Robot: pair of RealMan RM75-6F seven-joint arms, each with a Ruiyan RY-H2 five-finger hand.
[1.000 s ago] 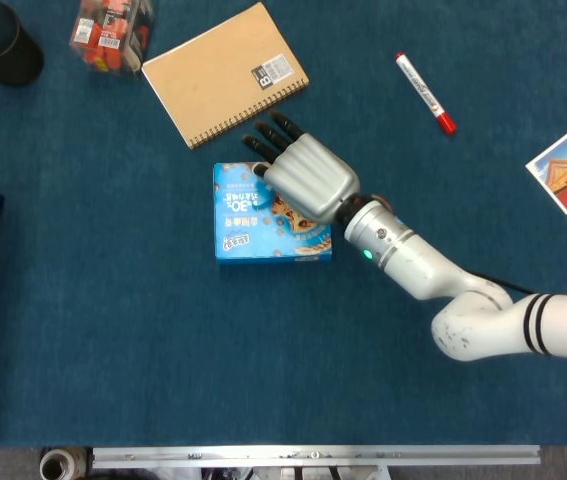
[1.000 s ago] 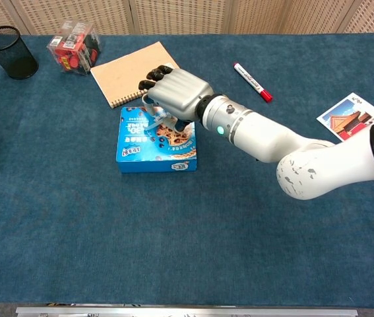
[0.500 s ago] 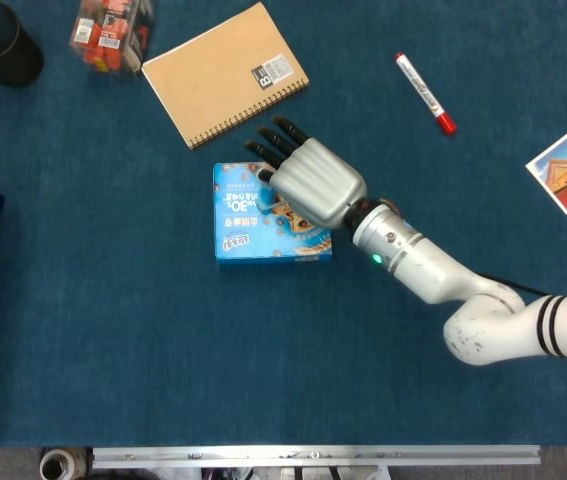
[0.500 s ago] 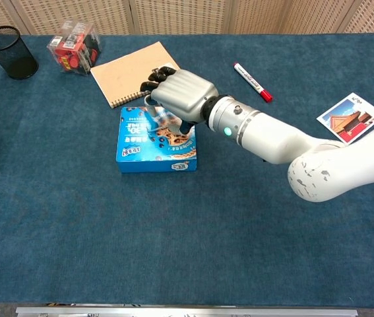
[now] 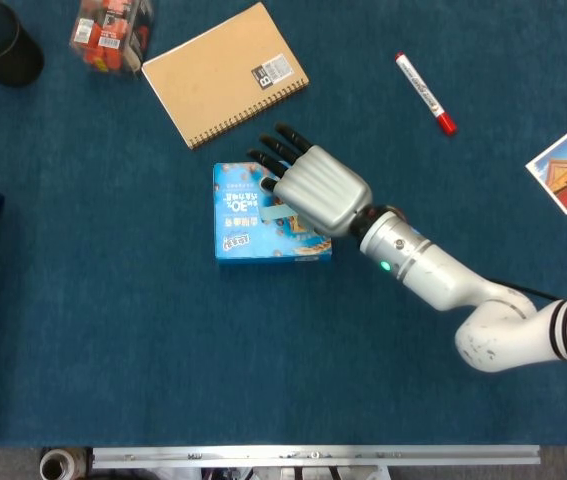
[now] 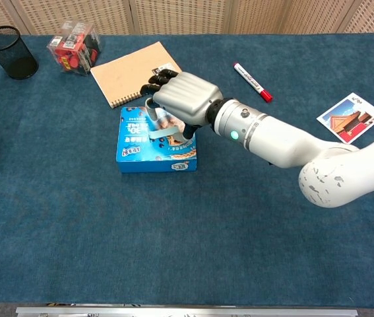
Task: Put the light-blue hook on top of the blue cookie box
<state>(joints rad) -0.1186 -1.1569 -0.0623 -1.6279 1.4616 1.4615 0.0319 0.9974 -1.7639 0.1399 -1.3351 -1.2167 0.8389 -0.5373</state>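
Right hand [image 6: 183,99], smooth silver shell, dark fingers spread, holds nothing. Light-blue hook [image 6: 163,129] lies under palm, on flat glossy blue cookie box [image 6: 134,145]. Left hand's fingertips show at left edge.

A lab tabletop: blue cloth [image 6: 74,218], metal rail [image 5: 313,456], scattered test props.

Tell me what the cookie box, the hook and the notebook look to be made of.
Cookie box: glossy printed cardboard, judging by its sharp folded edges. Hook: probably smooth, pale plastic; mostly in view beside the right thumb. Notebook: matte brown kraft card cover with a wire spiral.
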